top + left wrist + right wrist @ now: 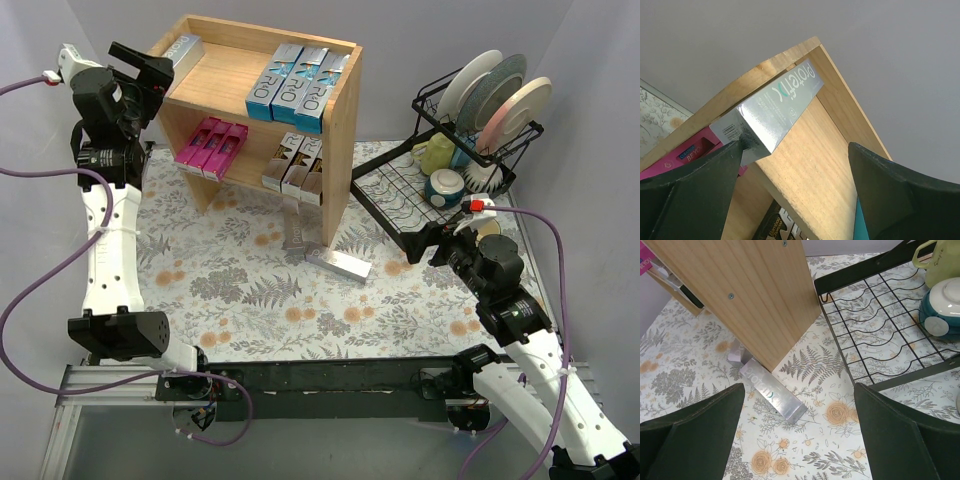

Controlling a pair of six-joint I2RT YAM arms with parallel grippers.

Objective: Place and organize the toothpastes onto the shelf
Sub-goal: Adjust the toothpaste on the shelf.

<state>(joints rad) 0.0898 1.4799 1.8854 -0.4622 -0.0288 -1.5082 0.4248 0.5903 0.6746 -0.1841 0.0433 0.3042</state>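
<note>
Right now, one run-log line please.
left jaws: open at silver box on shelf top | right jaws: open, over mat | loose: two silver boxes on mat beside shelf

shelf [345, 140]: blue boxes [297, 78] on top, pink boxes [212, 146] below; silver box [338, 263] flat beside.

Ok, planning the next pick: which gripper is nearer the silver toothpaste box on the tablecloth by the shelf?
Right. The right gripper hangs open near the silver toothpaste box; the left gripper is far off at the top left corner of the shelf.
</note>
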